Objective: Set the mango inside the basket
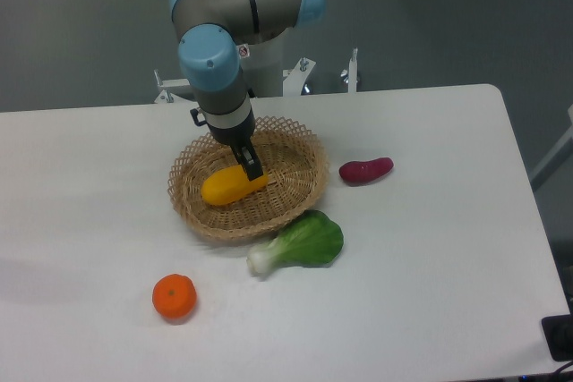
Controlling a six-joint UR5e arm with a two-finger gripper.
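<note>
The yellow-orange mango [229, 188] lies low inside the tan wicker basket [295, 199], left of the basket's middle. My gripper [250, 168] reaches down from above into the basket and is opening at the mango's right end. Its dark fingers [253, 167] overlap the fruit, and their tips are partly hidden against it. The mango looks to rest on or just above the basket floor; I cannot tell which.
A green bok choy [304, 241] lies against the basket's front right. A dark red sweet potato [365, 170] sits right of the basket. A round orange tangerine [174, 297] rests near the front left. The arm's base stands behind the table's far edge.
</note>
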